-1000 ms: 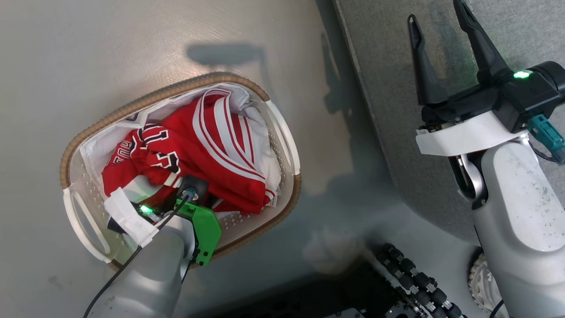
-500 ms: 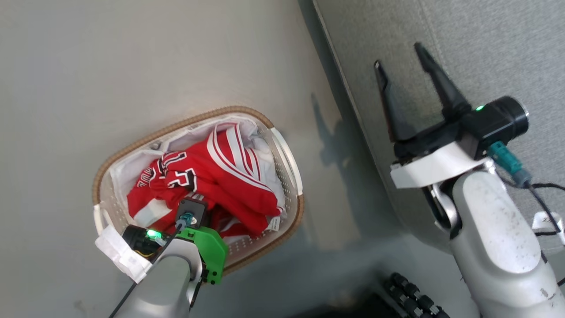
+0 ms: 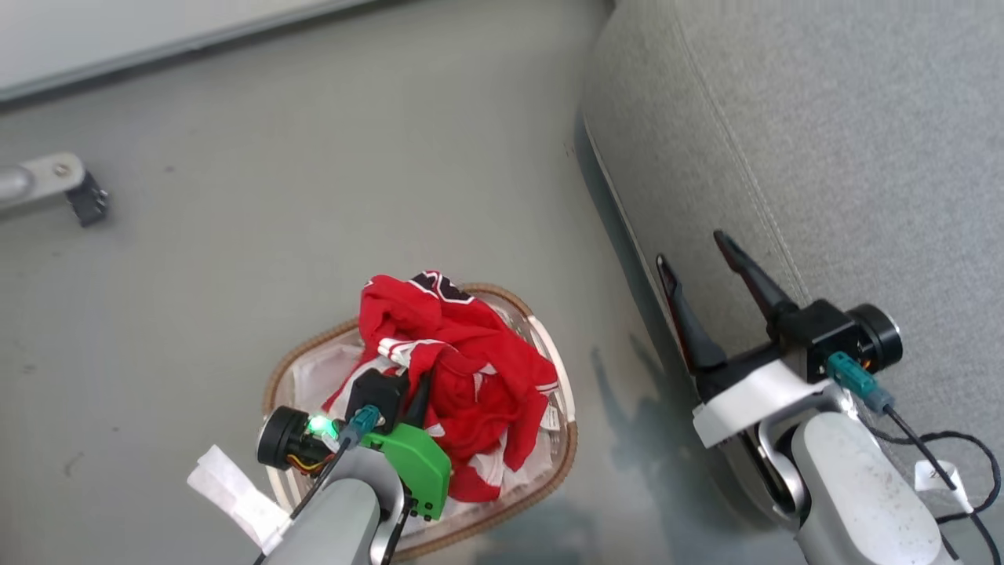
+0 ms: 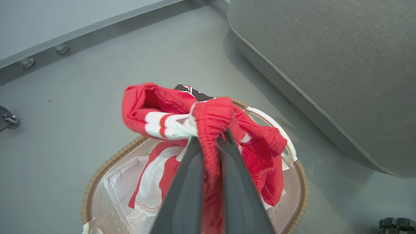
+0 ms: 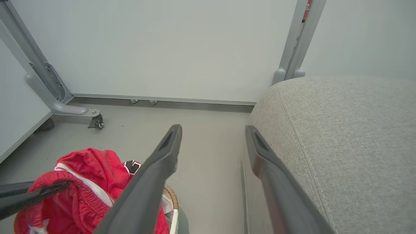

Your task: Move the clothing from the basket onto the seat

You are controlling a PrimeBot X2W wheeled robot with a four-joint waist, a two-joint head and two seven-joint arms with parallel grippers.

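Left wrist view: left hand (image 4: 211, 138) clamped on clothing (image 4: 152, 104); right wrist view: right hand (image 3: 690, 249) spread wide near seat (image 3: 823, 118).

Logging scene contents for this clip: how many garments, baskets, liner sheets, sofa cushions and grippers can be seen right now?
Garments: 1, the red jersey
Baskets: 1, the laundry basket
Liner sheets: 1, the white liner
Sofa cushions: 1, the grey sofa cushion
Grippers: 2, the left gripper and the right gripper
Total: 6
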